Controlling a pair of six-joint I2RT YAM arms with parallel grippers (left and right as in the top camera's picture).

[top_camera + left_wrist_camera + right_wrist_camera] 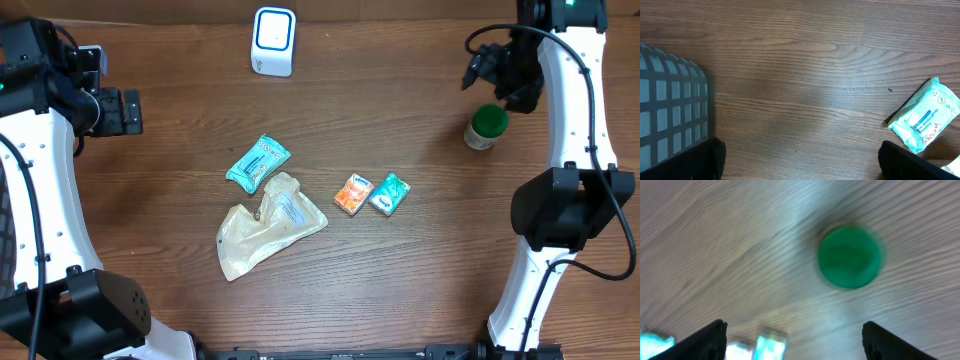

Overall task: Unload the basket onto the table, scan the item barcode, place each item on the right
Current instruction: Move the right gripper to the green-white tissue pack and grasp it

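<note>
A white barcode scanner [272, 40] with a blue face stands at the back of the table. The items lie mid-table: a teal wipes packet [258, 163] [927, 115], a beige pouch [268, 225], a small orange packet [353, 193] and a small teal packet [389, 193]. A green-lidded bottle [486, 127] [850, 257] stands upright at the right. My right gripper [497, 75] [792, 342] hovers open above and just behind the bottle, holding nothing; its wrist view is blurred. My left gripper [122, 110] [800, 165] is wide open over bare wood at the far left.
A dark gridded basket wall [670, 110] sits at the left edge of the left wrist view, close to the left finger [710, 160]. Bare wood lies between the scanner and the items.
</note>
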